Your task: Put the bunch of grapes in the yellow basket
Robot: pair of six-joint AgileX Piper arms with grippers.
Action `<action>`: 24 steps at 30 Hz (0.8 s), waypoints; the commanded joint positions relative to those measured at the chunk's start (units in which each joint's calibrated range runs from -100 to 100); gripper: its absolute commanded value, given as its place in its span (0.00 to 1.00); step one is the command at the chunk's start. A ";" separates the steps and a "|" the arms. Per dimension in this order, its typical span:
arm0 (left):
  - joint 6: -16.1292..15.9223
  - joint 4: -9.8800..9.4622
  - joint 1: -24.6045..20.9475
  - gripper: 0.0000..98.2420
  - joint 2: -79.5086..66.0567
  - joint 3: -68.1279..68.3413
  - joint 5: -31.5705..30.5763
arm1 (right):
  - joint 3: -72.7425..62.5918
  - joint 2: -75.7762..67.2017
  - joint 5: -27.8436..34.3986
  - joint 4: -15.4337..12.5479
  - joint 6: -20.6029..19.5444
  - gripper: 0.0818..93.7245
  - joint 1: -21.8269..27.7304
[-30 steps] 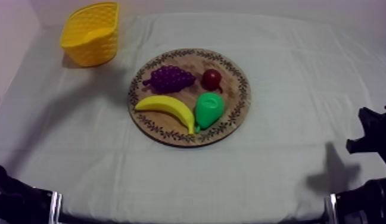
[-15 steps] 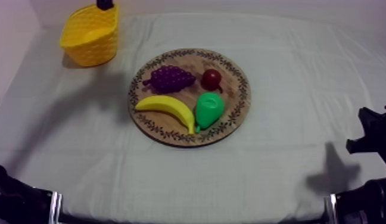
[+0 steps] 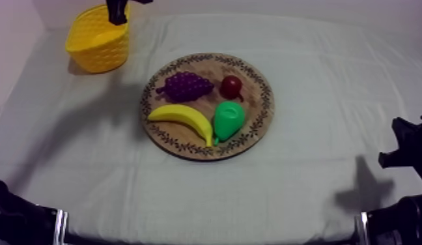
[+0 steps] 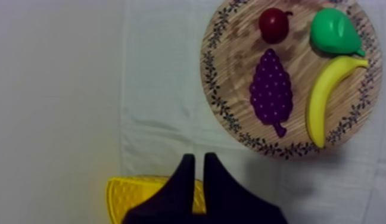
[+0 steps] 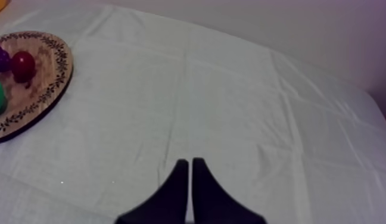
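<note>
Left gripper [image 4: 196,158], fingers pressed together, above the yellow basket [image 4: 127,193]; beyond, on the wooden board [image 4: 231,65]: bunch of grapes [image 4: 271,92] mid-board; banana [image 4: 323,98] along one edge; small red fruit [image 4: 273,25] and pear [image 4: 332,33] near the far rim.

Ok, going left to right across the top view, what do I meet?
From the left: basket → grapes → red fruit. The banana overlaps the grapes and the pear the red fruit, so both are left out.

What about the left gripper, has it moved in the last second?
Yes. In the top view the left gripper has come in over the far rim of the yellow basket.
</note>
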 commanded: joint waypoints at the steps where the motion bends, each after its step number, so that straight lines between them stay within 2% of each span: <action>1: -0.36 0.04 0.01 0.36 -0.07 0.61 0.30 | -0.01 -0.02 -0.03 0.01 0.01 0.00 0.01; 3: -0.29 0.08 -0.02 0.55 -0.21 1.64 0.24 | -0.01 -0.02 -0.03 0.01 0.01 0.00 0.01; 5: 0.37 -0.10 -0.01 0.69 -0.34 3.03 -0.18 | -0.01 -0.02 -0.03 0.01 0.01 0.00 0.01; 9: 1.73 -0.54 0.18 0.87 -0.44 5.93 -1.24 | -0.01 -0.02 -0.03 0.01 0.01 0.00 0.01; 14: 2.43 -0.40 0.48 0.94 -0.14 8.39 -2.68 | -0.01 -0.02 -0.03 0.01 0.01 0.00 0.01; 24: 2.54 0.61 0.81 0.95 3.54 10.61 -5.86 | -0.01 -0.02 -0.03 0.01 0.01 0.00 0.01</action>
